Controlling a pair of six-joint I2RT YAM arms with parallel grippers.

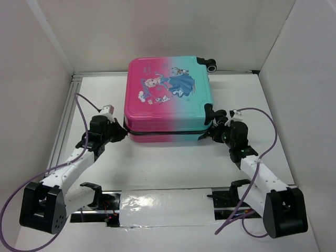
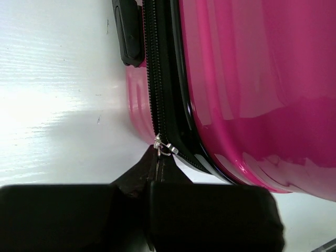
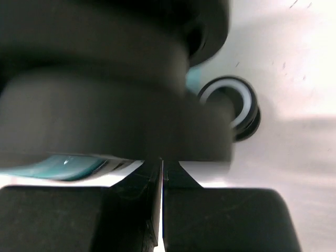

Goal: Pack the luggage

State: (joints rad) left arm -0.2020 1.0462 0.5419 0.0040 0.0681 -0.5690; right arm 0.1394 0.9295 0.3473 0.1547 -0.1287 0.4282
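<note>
Left wrist | left hand (image 2: 157, 161) closed, pinching zipper pull (image 2: 164, 147) | on luggage (image 2: 252, 79)

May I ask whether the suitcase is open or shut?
Shut: the luggage lies flat, shells meeting along the black zip band; the left gripper pinches its zip pull.

luggage (image 1: 168, 100) blocking mid-table, open tabletop (image 1: 173, 167) in front (walls (image 1: 37, 63) hemming both sides)
</note>
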